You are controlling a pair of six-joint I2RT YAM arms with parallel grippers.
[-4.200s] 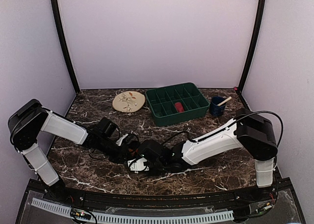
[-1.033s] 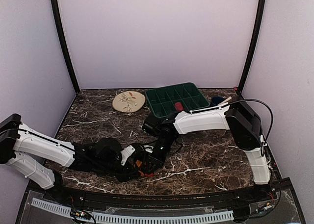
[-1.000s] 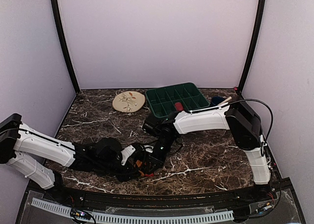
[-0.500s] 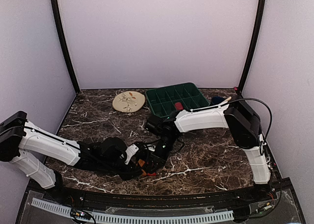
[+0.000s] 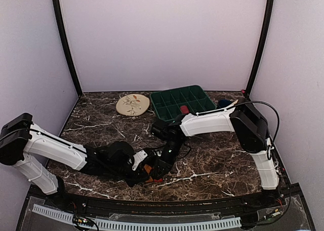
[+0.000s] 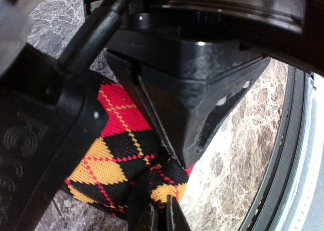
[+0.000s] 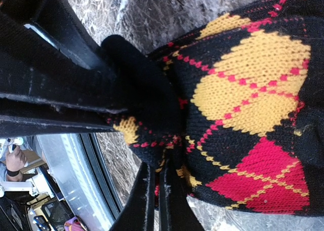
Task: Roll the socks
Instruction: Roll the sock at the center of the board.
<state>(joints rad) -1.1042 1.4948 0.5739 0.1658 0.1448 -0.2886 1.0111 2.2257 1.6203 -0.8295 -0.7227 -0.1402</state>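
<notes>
**Left tool point(image 6: 157, 211) and right tool point(image 7: 157, 180) pinching one sock point(image 6: 121, 155) near the front edge of the counter point(image 5: 212, 160)**

Left tool: jaws drawn together to a sliver, nipping a bunched fold at the sock's edge.

Right tool: jaws likewise closed to a thin slit, gripping a black fold of the same sock. Its dark housing fills the upper part of the left wrist view, directly above the fabric. The two tools meet almost nose to nose.

Sock: black knit with red and orange-yellow diamonds crossed by thin lines. It is crumpled between the tools and lies on the marbled counter near the front edge, slightly left of centre. From above, only small orange and red patches show between the black tool bodies.

Background: a round beige plate point(image 5: 132, 104) with a floral motif sits near the back edge, left of centre. A green divided tray point(image 5: 174, 89) stands just beside it at the middle of the back edge, with a small red item point(image 5: 184, 109) in one compartment. The right arm crosses in front of the tray's near side.
</notes>
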